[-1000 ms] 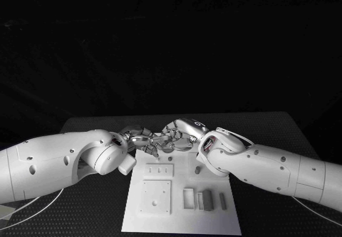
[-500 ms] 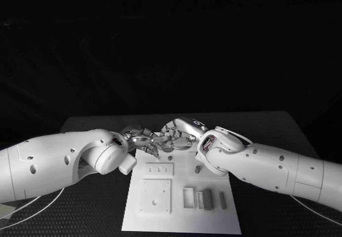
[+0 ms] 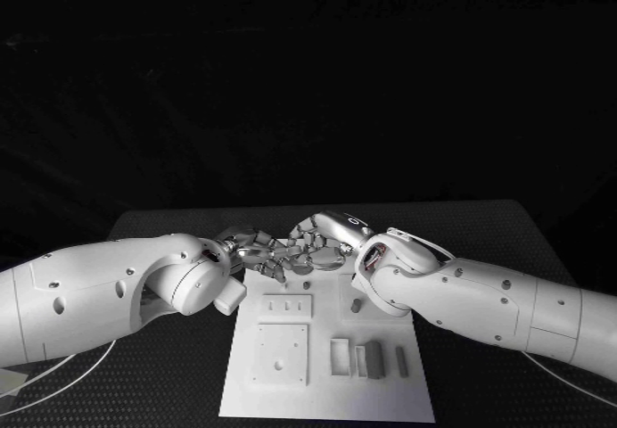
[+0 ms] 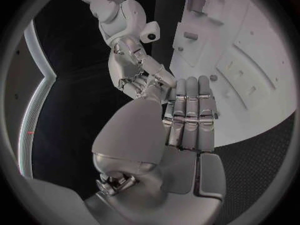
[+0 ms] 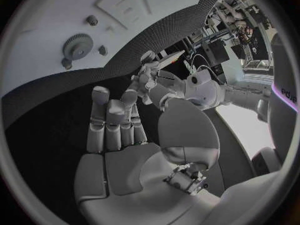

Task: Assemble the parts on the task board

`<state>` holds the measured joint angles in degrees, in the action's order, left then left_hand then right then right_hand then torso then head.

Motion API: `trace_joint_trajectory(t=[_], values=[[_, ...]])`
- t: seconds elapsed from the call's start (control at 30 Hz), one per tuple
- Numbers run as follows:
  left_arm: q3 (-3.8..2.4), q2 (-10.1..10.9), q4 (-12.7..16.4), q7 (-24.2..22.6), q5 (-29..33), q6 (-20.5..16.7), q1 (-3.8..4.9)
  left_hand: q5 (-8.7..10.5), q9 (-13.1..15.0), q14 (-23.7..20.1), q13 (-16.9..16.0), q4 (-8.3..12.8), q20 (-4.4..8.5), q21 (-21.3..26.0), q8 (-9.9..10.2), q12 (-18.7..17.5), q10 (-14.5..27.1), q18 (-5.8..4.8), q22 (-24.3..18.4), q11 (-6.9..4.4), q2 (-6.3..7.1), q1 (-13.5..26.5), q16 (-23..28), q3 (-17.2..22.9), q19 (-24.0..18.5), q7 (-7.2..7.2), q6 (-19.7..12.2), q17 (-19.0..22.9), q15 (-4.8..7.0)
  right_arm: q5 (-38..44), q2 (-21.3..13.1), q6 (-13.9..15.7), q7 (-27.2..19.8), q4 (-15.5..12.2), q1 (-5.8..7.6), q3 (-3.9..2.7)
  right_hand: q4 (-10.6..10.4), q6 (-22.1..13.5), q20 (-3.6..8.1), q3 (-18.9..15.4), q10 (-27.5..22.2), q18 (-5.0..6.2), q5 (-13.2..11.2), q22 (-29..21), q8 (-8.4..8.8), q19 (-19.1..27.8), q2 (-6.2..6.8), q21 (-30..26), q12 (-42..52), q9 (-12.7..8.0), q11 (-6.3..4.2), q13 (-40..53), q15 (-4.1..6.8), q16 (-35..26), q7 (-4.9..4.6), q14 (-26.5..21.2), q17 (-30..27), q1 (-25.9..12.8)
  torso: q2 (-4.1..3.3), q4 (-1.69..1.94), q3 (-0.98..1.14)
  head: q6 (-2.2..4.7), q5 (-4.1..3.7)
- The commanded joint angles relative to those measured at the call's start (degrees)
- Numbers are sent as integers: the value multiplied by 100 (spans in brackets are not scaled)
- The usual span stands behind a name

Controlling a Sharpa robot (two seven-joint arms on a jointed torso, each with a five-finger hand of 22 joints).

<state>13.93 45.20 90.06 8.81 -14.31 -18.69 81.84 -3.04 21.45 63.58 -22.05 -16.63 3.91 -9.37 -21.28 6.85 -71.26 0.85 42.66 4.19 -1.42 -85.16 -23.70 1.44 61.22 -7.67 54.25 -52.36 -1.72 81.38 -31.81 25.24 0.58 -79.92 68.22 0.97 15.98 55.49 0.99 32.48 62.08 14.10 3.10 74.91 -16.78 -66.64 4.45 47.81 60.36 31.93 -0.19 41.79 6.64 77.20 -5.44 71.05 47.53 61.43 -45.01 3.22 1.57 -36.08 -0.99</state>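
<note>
The white task board (image 3: 328,392) lies in the middle of the table, and both hands meet just above its far end. My left hand (image 3: 255,253) holds its fingers (image 4: 189,116) straight and together, with the thumb laid against them. In the right wrist view a thin pale strip shows in the background behind it. My right hand (image 3: 322,245) faces it with its fingertips at the left hand's fingertips. Its palm (image 5: 119,160) holds nothing and its fingers are half curled. Grey parts (image 3: 373,359) lie on the near half of the board.
A short peg (image 3: 357,306) stands on the board near my right forearm. A gear (image 5: 78,46) sits on the board (image 5: 50,15) beside small pegs. Recessed slots (image 3: 285,306) and a square plate (image 3: 281,355) mark the board's left side. Black table (image 3: 154,374) lies on both sides.
</note>
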Motion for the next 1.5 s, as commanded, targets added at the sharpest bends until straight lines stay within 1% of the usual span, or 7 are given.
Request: trace_joint_trajectory(t=[0.03,0.73,1.03,1.13,1.17,1.27,1.5], values=[[-18,-20,24,-173,110,-55,16,15,-7,9,-8,-11,26,-12,0,-24,-27,22,7,3,1,-21,-18,31,-3,-12,46,10,27,160,23,-143,-12,-13,-24,11,-18,102,24,21,-16,90,24,98,-28,-26,7,29,38,10,-35,7,6,29,-44,33,5,-50,-1,-1,1,-9,2],[-18,-11,52,-128,564,-7,16,-66,38,8,-172,28,32,69,-51,-51,-250,-1,105,-83,41,-385,-86,1049,-36,100,285,30,36,300,55,-116,19,77,-80,12,-10,108,31,27,-12,90,24,98,-24,-34,4,34,44,15,-40,11,11,30,-40,43,9,-50,0,-4,5,-44,9],[-18,-8,43,-188,775,-36,16,-922,223,33,-388,350,88,84,-134,-32,-348,-22,219,-151,-31,-57,-235,1148,-28,188,400,-98,92,300,73,-130,12,91,-135,12,-7,109,33,29,-12,90,24,98,-22,-35,3,35,45,16,-41,11,12,30,-39,45,9,-50,3,6,0,-58,3],[-18,-1,46,-183,808,-19,16,-952,321,15,-514,766,96,118,-120,-56,-344,-33,264,-158,-67,385,-262,1378,-22,191,399,-142,99,300,77,-129,14,100,-144,12,-6,109,33,30,-12,90,24,98,-21,-35,3,35,45,17,-41,11,13,30,-39,45,9,-49,2,5,1,-69,10],[-18,1,49,-176,811,-9,16,-921,405,16,-638,1535,69,158,-63,-105,-337,-64,321,-161,-138,1220,-264,1923,2,192,405,-151,118,300,78,-129,18,101,-149,12,-6,109,33,30,-12,90,24,98,-21,-35,4,35,45,17,-41,11,13,30,-39,45,10,-50,1,3,2,-73,18],[-18,1,50,-153,811,33,16,-848,512,65,-783,3118,126,155,10,-161,-392,-55,489,-159,-311,3119,-276,3208,70,184,493,-139,103,301,73,-100,34,123,-154,12,-5,108,34,30,-12,90,24,98,-20,-35,4,36,45,17,-41,12,13,29,-39,46,10,-50,-2,-4,2,-76,23],[-18,21,40,-56,755,162,16,-689,569,77,-837,3132,110,129,24,-178,-411,-69,605,-153,-323,3542,-289,3442,86,173,509,-145,103,301,-5,-15,35,198,-161,12,2,51,33,32,-37,90,24,91,27,-20,41,24,29,9,-28,6,2,7,-54,32,7,-71,1,-6,1,-76,18]])
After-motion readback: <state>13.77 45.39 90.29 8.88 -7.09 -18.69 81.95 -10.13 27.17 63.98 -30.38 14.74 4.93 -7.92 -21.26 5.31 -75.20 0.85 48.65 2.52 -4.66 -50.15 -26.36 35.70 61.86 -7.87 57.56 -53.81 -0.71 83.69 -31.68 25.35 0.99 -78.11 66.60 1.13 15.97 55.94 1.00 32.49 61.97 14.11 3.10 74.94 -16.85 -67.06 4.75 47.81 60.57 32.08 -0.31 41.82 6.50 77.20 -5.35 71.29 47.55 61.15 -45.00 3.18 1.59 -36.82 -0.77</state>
